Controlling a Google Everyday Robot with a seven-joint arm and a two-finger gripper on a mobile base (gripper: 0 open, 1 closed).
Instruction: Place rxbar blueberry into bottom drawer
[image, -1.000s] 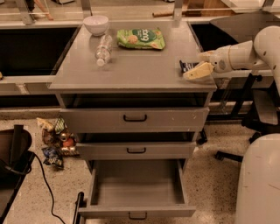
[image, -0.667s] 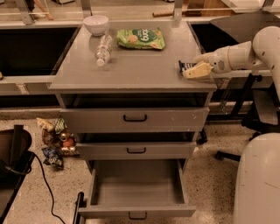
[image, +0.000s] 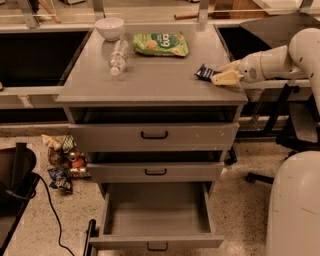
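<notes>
The rxbar blueberry (image: 204, 73), a small dark navy wrapper, lies on the grey cabinet top near its right edge. My gripper (image: 223, 74) reaches in from the right at tabletop height, its tip against the bar's right end. The bottom drawer (image: 156, 242) is pulled out and open, and its inside looks bare. Its small dark handle shows on the front.
A green chip bag (image: 161, 44), a white bowl (image: 109, 27) and a lying plastic bottle (image: 118, 56) are at the back of the cabinet top (image: 150, 85). The top drawer (image: 154, 136) stands slightly open. Snack packets (image: 62, 162) litter the floor at left. A black cable runs there too.
My gripper has shifted slightly left along the cabinet top, and the bar sits a little further left with it. Nothing else has moved.
</notes>
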